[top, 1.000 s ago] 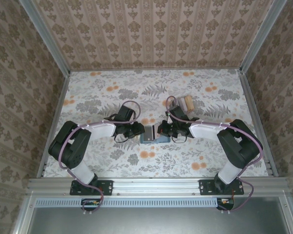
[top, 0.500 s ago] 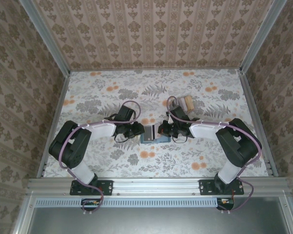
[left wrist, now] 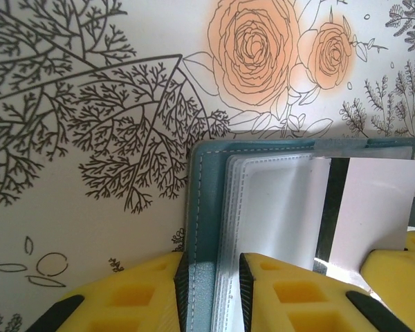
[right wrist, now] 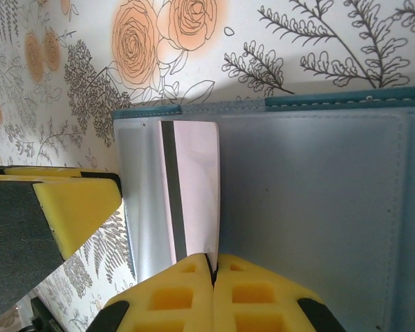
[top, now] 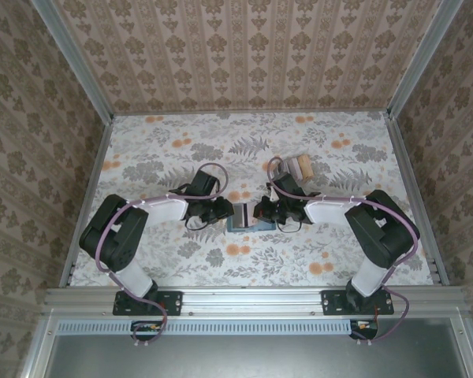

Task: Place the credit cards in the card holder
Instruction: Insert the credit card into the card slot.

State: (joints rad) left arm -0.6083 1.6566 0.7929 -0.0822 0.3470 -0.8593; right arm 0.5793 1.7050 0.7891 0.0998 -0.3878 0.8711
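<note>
The teal card holder [top: 239, 224] lies open on the floral table between the two arms. My left gripper [top: 230, 211] is partly open over its left flap: in the left wrist view the jaws [left wrist: 211, 290] stand apart over the teal cover [left wrist: 200, 207] and the clear sleeves [left wrist: 277, 207]. My right gripper [right wrist: 213, 266] is shut on the edge of a pale lilac credit card [right wrist: 194, 187] with a dark stripe. That card [left wrist: 373, 207] lies nearly flat over the holder's left side, its far end against the sleeves.
A small box of pastel cards [top: 299, 166] sits behind the right gripper [top: 260, 211]. Metal rails and patterned walls ring the floral table [top: 158, 260]. A yellow finger of the left gripper [right wrist: 76, 207] sits close to the left of the card.
The right gripper has crept left with the card, closer to the left gripper and the sleeves. The left gripper has stayed over the flap.
</note>
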